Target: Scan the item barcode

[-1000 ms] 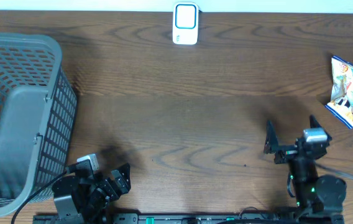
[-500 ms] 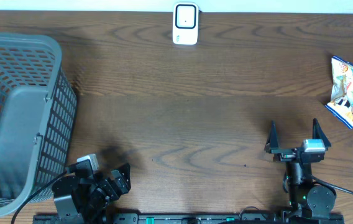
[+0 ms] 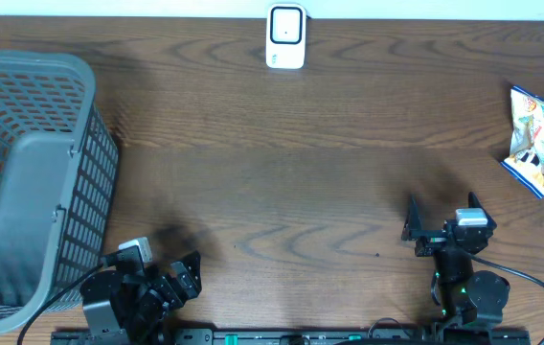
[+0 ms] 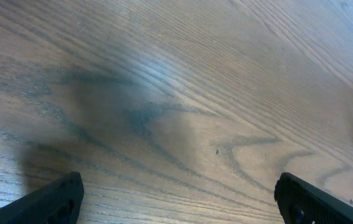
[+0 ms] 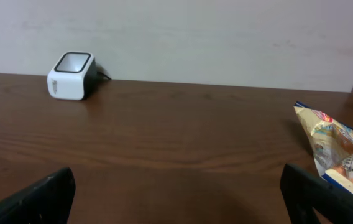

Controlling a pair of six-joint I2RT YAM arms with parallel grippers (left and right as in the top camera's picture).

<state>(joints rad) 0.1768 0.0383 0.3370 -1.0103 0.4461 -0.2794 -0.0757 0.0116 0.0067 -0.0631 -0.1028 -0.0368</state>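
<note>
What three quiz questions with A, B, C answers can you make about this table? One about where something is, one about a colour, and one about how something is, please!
1. Where does the white scanner stand?
A) at the far edge of the table, near the middle
B) on the floor
C) at the near edge, beside the arms

2. What colour is the basket?
A) red
B) grey
C) yellow

3. How is the right gripper?
A) open and empty
B) shut on a spoon
C) shut on a cup

Answers:
1. A, because the overhead view shows it at the far edge of the table, near the middle.
2. B, because its mesh walls are grey all over.
3. A, because its jaws stand wide apart with nothing between them.
</note>
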